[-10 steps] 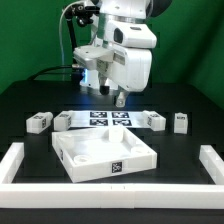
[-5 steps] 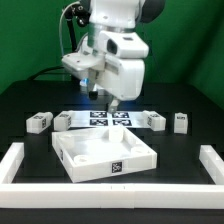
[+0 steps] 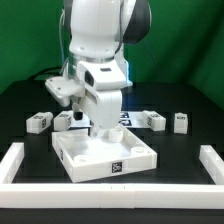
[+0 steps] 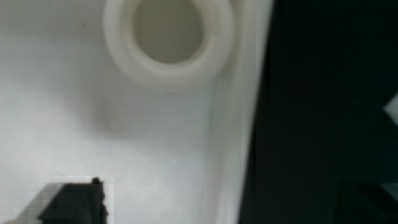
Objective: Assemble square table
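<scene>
The white square table panel (image 3: 85, 165) lies in the middle of the black table, rim up, with a tag on its front wall. My gripper (image 3: 105, 133) is down over the panel's far side. In the wrist view the panel (image 4: 160, 130) fills the left part of the frame, with a round corner socket (image 4: 169, 40) close ahead. One black finger (image 4: 71, 203) shows over the panel; the other is lost against the dark table. The gripper (image 4: 222, 205) looks open and holds nothing. Leg blocks lie behind the panel: two (image 3: 38, 121) (image 3: 65, 120) at the exterior view's left, two (image 3: 155, 120) (image 3: 180, 122) at its right.
The marker board (image 3: 135, 117) lies behind the panel, partly hidden by the arm. Long white bars frame the work surface at the left (image 3: 18, 162), right (image 3: 210, 165) and front (image 3: 110, 197). A green wall stands behind.
The arm has swung toward the exterior view's left and come down, from above the marker board to just over the panel's far side. The parts have not moved.
</scene>
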Robot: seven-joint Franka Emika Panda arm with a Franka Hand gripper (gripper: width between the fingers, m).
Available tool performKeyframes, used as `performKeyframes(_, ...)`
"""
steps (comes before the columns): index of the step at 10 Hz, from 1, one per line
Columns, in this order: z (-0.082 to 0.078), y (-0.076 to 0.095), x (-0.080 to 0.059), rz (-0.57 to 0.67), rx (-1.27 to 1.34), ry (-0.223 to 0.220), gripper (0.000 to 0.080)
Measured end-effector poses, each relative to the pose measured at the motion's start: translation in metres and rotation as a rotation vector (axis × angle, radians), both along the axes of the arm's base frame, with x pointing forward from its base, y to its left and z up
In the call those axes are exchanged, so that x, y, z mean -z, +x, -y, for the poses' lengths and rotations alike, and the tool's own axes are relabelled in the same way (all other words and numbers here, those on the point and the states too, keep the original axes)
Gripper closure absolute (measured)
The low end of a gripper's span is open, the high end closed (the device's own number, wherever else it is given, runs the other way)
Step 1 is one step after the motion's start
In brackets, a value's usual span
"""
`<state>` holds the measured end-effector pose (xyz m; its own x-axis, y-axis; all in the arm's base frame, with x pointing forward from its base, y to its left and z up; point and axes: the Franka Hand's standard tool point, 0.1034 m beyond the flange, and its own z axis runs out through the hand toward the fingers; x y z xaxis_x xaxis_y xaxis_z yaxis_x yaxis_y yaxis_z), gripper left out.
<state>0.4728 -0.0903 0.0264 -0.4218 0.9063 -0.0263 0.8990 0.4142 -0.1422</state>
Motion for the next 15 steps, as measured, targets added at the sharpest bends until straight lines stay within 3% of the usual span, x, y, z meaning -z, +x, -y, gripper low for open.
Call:
performKeyframes(2,0.0002,0.0002,0.0024,-0.003,0.0,0.0,0.015)
performKeyframes(5,0.0004,-0.0003,0.003,-0.004,0.001,0.0,0.0563)
performKeyframes(6,0.0005,-0.0005,0.0031,-0.005,0.001,0.0,0.0563)
performKeyframes(7,0.0009,-0.0003,0.003,-0.004,0.001,0.0,0.073)
performKeyframes(14,0.0008,-0.0002,0.003,-0.003,0.001,0.0,0.0742)
performKeyframes(15,-0.0054,0.0011,0.0031,0.002,0.07,-0.008,0.0742)
